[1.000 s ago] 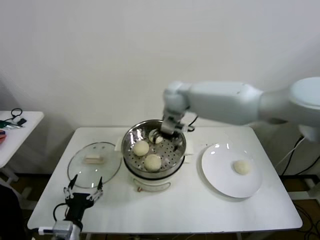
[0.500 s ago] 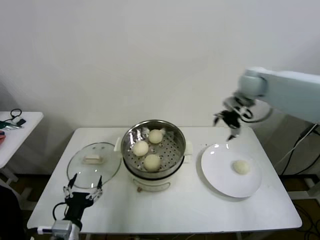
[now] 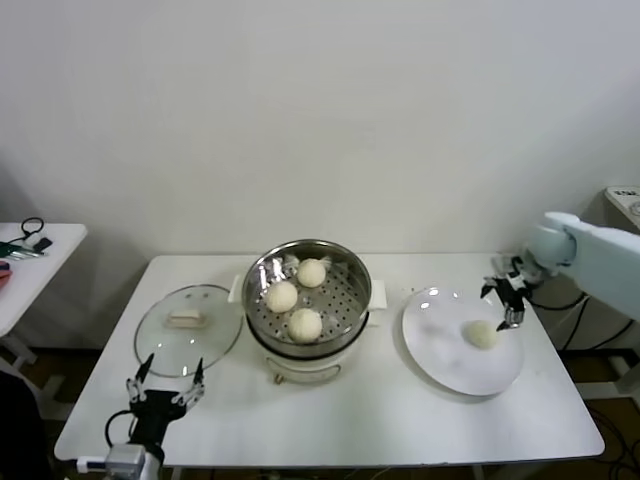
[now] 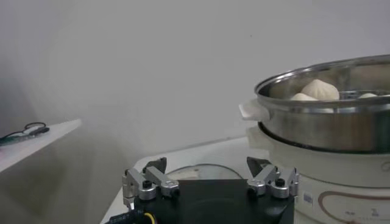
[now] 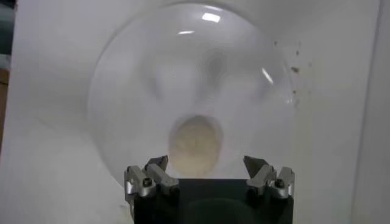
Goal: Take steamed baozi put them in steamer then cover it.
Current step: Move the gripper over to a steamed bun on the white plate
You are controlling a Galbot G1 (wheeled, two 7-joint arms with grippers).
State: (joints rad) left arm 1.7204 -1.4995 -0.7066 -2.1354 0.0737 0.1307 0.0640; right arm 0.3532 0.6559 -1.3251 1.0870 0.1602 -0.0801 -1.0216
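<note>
The steamer [image 3: 308, 310] stands mid-table with three baozi [image 3: 311, 272] [image 3: 281, 295] [image 3: 304, 323] on its perforated tray; its steel wall also shows in the left wrist view [image 4: 329, 125]. One more baozi [image 3: 483, 334] lies on the white plate [image 3: 440, 350]. My right gripper [image 3: 508, 300] is open, just above and to the right of that baozi; in the right wrist view the baozi [image 5: 195, 143] lies ahead between the spread jaws [image 5: 206, 165]. The glass cover [image 3: 188, 328] lies flat on the table left of the steamer. My left gripper [image 3: 165, 380] is open and idle by the front left edge.
A small side table [image 3: 30, 262] with cables stands at the far left. The white table's front edge [image 3: 330, 462] runs below the steamer. A cable hangs past the table's right end [image 3: 585, 310].
My right gripper has left the steamer, where it let go a third baozi, swung right across the table and come down beside the baozi on the plate. The left arm stayed put.
</note>
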